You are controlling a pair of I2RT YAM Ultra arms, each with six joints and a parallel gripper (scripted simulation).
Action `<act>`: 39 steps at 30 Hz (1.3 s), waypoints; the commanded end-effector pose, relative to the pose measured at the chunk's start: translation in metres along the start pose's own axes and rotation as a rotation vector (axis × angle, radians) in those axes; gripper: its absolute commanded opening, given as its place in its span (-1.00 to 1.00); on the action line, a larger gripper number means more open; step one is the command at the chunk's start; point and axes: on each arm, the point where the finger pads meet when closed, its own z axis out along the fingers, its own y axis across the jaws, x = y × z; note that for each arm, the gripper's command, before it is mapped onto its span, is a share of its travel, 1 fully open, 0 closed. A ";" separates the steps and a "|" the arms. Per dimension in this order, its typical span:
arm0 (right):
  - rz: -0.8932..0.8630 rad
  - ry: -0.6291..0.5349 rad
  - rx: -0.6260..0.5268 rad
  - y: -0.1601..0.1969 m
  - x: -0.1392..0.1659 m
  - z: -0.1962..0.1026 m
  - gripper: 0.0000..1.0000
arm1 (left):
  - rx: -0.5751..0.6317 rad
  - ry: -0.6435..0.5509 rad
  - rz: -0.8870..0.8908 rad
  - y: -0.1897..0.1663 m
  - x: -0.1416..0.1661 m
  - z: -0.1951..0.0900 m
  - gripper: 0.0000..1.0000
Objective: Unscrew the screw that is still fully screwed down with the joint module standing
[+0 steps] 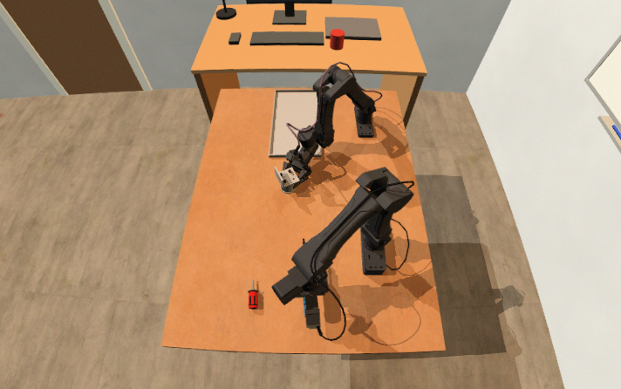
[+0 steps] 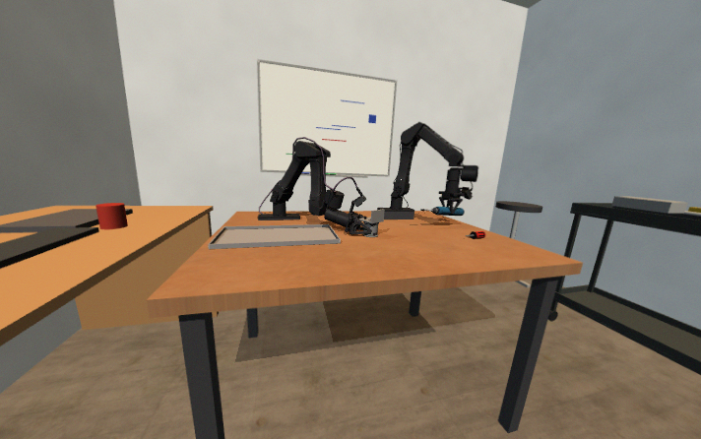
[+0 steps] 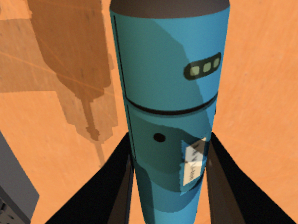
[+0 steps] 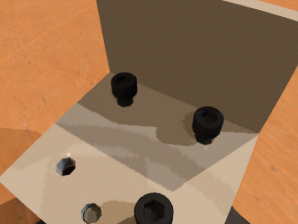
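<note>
The joint module [image 1: 288,188] stands near the table's middle with the pale L-shaped bracket [image 1: 290,175] [image 2: 377,216] [image 4: 195,55] on top. In the right wrist view two black screws [image 4: 124,86] [image 4: 207,122] stand raised by the upright wall. A third screw [image 4: 154,211] shows at the lower edge; its shank is hidden. Two small holes [image 4: 65,166] [image 4: 91,213] lie left of it. My right gripper [image 2: 366,227] is closed around the module below the bracket; its contact is mostly hidden. My left gripper [image 2: 450,206] [image 3: 169,138] is shut on the blue electric screwdriver [image 2: 448,211] [image 3: 165,65], held level above the table, away from the module.
A red hand screwdriver [image 1: 253,299] [image 2: 477,234] lies on the table near the left arm. A shallow grey-rimmed tray [image 1: 272,123] [image 2: 274,244] lies beside the right arm. The left arm's raised forearm and hanging cable cover part of the table in the top view.
</note>
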 end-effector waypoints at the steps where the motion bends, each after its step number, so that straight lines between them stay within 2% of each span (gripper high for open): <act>1: 0.021 0.044 -0.017 0.006 0.016 -0.002 0.17 | 0.088 -0.058 0.015 -0.022 -0.010 -0.017 -0.17; 2: 0.021 0.044 -0.017 0.006 0.016 -0.002 0.17 | 0.088 -0.058 0.015 -0.022 -0.010 -0.017 -0.17; 5: 0.021 0.044 -0.017 0.006 0.016 -0.002 0.17 | 0.020 -0.017 0.015 -0.006 -0.001 0.010 -0.17; 10: 0.021 0.044 -0.017 0.006 0.016 -0.002 0.17 | 0.061 -0.042 0.015 -0.015 -0.006 0.008 -0.17; 13: 0.021 0.044 -0.017 0.006 0.016 -0.002 0.17 | 0.026 -0.021 0.015 -0.007 -0.002 0.025 -0.17; 15: 0.021 0.044 -0.017 0.006 0.016 -0.002 0.17 | 0.051 -0.036 0.015 -0.009 -0.003 0.019 -0.17; 16: 0.021 0.044 -0.017 0.006 0.016 -0.002 0.17 | 0.087 -0.058 0.015 -0.022 -0.011 0.009 -0.17; 19: 0.021 0.044 -0.017 0.006 0.016 -0.002 0.17 | 0.088 -0.058 0.015 -0.023 -0.011 0.009 -0.17; 27: 0.021 0.044 -0.017 0.006 0.016 -0.002 0.17 | 0.036 -0.027 0.015 -0.008 -0.003 0.027 -0.17; 36: 0.021 0.044 -0.017 0.006 0.016 -0.002 0.17 | 0.070 -0.047 0.015 -0.017 -0.008 0.019 -0.17; 39: 0.021 0.044 -0.017 0.006 0.016 -0.002 0.17 | 0.027 -0.021 0.015 -0.006 -0.001 0.034 -0.17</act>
